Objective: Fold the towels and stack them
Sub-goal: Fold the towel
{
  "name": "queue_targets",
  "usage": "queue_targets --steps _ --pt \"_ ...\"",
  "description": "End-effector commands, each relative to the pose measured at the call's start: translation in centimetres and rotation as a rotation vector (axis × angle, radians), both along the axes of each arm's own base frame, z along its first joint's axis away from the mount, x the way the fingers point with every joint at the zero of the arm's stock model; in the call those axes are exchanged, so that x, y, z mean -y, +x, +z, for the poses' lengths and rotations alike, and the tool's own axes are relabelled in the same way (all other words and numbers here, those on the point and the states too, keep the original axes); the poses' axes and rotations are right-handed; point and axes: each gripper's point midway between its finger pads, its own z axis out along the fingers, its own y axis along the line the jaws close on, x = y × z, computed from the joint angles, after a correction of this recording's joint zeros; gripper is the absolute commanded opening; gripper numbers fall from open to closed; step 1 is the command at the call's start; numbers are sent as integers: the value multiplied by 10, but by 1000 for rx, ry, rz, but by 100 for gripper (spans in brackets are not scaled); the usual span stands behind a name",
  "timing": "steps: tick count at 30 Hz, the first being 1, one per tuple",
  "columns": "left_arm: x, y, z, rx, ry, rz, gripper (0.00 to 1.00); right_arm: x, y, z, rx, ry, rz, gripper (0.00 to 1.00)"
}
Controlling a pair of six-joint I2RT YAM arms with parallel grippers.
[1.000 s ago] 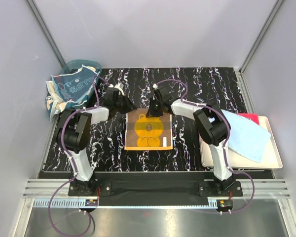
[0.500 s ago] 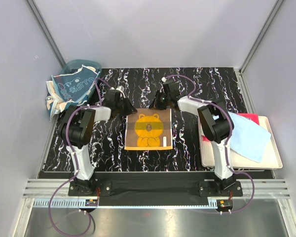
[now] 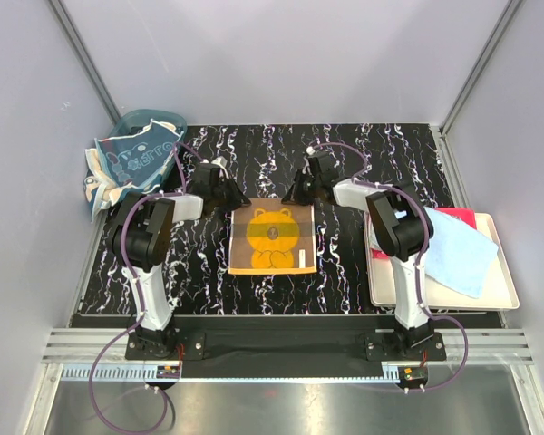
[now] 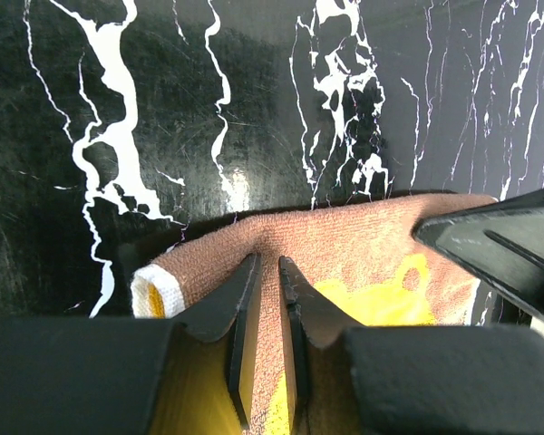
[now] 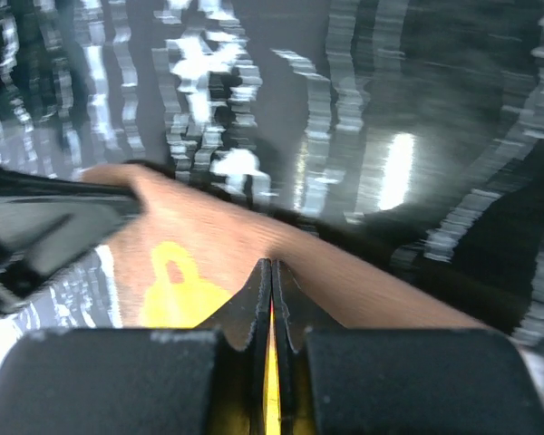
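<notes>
Black marbled surface (image 3: 363, 154) carries the orange bear towel (image 3: 274, 237) flat at its middle, with open marble along every edge. Over the towel's far left corner the left tool (image 4: 265, 265) stands slightly spread. At the far right corner the right tool (image 5: 266, 265) is pressed together. At the surface's right edge a light blue towel (image 3: 458, 249) drapes over a cream tray (image 3: 499, 294). A teal basket (image 3: 145, 122) crowds the far left corner.

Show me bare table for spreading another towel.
Bare table lies between the left arm and the orange bear towel, and between that towel and the tray. The far right corner is free too. Crowded: the towel's far edge, with the left hand and right hand, and the tray under the light blue towel.
</notes>
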Motion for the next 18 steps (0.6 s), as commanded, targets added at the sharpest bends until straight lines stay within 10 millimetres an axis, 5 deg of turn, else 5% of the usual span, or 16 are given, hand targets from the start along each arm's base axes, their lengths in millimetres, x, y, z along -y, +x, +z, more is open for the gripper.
queue_targets --steps 1,9,18 --pt "-6 18 8 56 17 11 19 23 9 -3 8 8 -38 5" --pt "-9 17 8 54 25 10 20 61 20 2 40 -59 -96 5" --pt "-14 22 9 49 35 19 20 81 23 25 70 -113 -105 8"
